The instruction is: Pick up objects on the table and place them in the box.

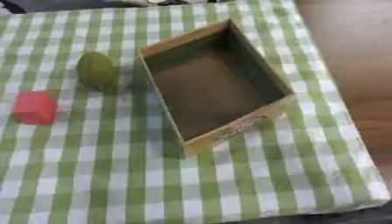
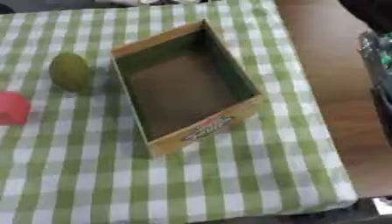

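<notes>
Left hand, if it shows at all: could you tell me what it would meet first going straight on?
It shows in neither view, so its line cannot be told. Nearest the left edge lies the red block.

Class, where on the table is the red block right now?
The red block lies on the checked tablecloth near the left edge of the left eye view, left of the box, with the green fruit beyond it.

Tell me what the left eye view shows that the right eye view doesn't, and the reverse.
Only the left eye view shows the red block whole; the right eye view cuts it at the picture's left edge. Only the right eye view shows dark objects at the picture's right edge. Both show the open, empty box, the green fruit beside it, and the green checked tablecloth. Neither shows a hand.
</notes>
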`<move>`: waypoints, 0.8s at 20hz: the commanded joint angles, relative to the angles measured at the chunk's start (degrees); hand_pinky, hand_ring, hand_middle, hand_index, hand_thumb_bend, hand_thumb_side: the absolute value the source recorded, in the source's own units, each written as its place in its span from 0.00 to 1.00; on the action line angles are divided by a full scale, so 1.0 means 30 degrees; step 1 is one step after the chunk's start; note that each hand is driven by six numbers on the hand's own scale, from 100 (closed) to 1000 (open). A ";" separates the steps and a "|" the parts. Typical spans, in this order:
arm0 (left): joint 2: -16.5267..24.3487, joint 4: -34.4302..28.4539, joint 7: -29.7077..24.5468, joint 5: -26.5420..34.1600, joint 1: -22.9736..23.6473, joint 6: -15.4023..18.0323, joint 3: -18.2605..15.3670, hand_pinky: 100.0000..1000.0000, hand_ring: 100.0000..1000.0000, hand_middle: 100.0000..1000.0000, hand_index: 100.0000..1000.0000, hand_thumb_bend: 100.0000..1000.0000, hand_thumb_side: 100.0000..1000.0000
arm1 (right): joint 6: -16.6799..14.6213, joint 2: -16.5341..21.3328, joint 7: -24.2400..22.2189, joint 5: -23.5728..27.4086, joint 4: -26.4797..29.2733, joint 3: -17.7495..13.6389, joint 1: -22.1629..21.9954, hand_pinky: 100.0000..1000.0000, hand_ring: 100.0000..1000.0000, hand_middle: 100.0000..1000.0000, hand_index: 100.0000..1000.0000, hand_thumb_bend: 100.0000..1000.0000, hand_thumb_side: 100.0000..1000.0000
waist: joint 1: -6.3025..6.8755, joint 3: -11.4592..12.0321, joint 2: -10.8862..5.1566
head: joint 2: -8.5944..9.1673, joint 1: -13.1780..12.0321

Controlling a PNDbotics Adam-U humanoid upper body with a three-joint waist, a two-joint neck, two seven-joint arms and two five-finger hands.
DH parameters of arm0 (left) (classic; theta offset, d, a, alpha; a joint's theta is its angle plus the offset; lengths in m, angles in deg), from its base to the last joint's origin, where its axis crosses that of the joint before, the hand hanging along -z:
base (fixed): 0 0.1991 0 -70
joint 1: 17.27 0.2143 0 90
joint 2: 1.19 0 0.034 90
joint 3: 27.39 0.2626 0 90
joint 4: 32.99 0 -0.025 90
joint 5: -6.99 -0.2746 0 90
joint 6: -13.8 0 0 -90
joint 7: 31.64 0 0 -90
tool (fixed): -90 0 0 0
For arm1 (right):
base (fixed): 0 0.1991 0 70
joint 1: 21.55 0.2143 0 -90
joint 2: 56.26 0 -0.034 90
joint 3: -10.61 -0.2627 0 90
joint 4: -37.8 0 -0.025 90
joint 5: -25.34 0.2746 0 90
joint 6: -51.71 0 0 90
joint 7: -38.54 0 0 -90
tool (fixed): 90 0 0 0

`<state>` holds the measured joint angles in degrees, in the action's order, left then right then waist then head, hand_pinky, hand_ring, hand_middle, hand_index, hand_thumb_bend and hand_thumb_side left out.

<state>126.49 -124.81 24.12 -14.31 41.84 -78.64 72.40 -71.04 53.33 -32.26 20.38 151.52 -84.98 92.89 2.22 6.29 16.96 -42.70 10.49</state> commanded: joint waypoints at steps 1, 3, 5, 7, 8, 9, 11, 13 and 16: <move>0.0044 0.0809 -0.1124 -0.0533 -0.0840 0.0511 0.0520 0.91 0.87 0.86 0.89 0.38 0.00 | -0.0019 0.0649 -0.0112 0.0138 0.0290 -0.0046 0.0337 0.84 0.52 0.46 0.77 0.00 0.20 | 0.0035 -0.0042 -0.0270 | 0.0127 -0.0174; -0.0222 0.1152 -0.1913 -0.0617 -0.1276 0.0907 0.0929 0.91 0.88 0.86 0.90 0.42 0.01 | -0.0019 0.0644 -0.0161 0.0183 0.0290 -0.0022 0.0374 0.84 0.52 0.46 0.77 0.00 0.21 | 0.0046 -0.0056 -0.0236 | 0.0126 -0.0218; -0.0414 0.1373 -0.2554 -0.0817 -0.1664 0.1230 0.1223 0.92 0.88 0.87 0.91 0.44 0.03 | -0.0010 0.0636 -0.0209 0.0214 0.0290 -0.0003 0.0392 0.84 0.52 0.46 0.77 0.00 0.21 | 0.0062 -0.0051 -0.0214 | 0.0127 -0.0241; -0.0605 0.1538 -0.2892 -0.1041 -0.1963 0.1449 0.1448 0.92 0.88 0.86 0.91 0.46 0.06 | -0.0001 0.0620 -0.0249 0.0244 0.0290 0.0015 0.0420 0.84 0.52 0.46 0.77 0.00 0.22 | 0.0077 -0.0048 -0.0202 | 0.0172 -0.0275; -0.0702 0.1619 -0.2996 -0.1147 -0.2100 0.1529 0.1565 0.92 0.87 0.85 0.91 0.48 0.07 | 0.0002 0.0615 -0.0266 0.0261 0.0290 0.0024 0.0434 0.84 0.52 0.46 0.77 0.00 0.22 | 0.0077 -0.0054 -0.0202 | 0.0198 -0.0310; -0.0799 0.1697 -0.3071 -0.1246 -0.2234 0.1593 0.1672 0.92 0.87 0.84 0.91 0.49 0.08 | 0.0000 0.0615 -0.0282 0.0275 0.0290 0.0031 0.0444 0.84 0.52 0.46 0.77 0.00 0.21 | 0.0076 -0.0058 -0.0204 | 0.0221 -0.0341; -0.1006 0.1814 -0.3207 -0.1310 -0.2479 0.1728 0.1840 0.92 0.87 0.84 0.91 0.49 0.10 | -0.0002 0.0604 -0.0298 0.0307 0.0290 0.0036 0.0456 0.84 0.52 0.46 0.77 0.00 0.22 | 0.0072 -0.0060 -0.0215 | 0.0243 -0.0379; -0.1248 0.1885 -0.3430 -0.1240 -0.2756 0.1877 0.2030 0.92 0.87 0.84 0.91 0.49 0.12 | 0.0005 0.0578 -0.0321 0.0341 0.0290 0.0057 0.0476 0.84 0.52 0.46 0.77 0.00 0.22 | 0.0075 -0.0053 -0.0228 | 0.0260 -0.0420; -0.1526 0.1939 -0.3803 -0.1106 -0.3063 0.2053 0.2327 0.92 0.87 0.84 0.91 0.50 0.17 | 0.0016 0.0562 -0.0369 0.0387 0.0290 0.0086 0.0501 0.84 0.52 0.46 0.77 0.00 0.22 | 0.0081 -0.0039 -0.0237 | 0.0270 -0.0480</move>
<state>120.78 -118.84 13.24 -17.67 33.62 -72.70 79.52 -70.89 53.33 -33.12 21.13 151.52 -84.46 93.63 2.42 6.09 17.30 -42.47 9.25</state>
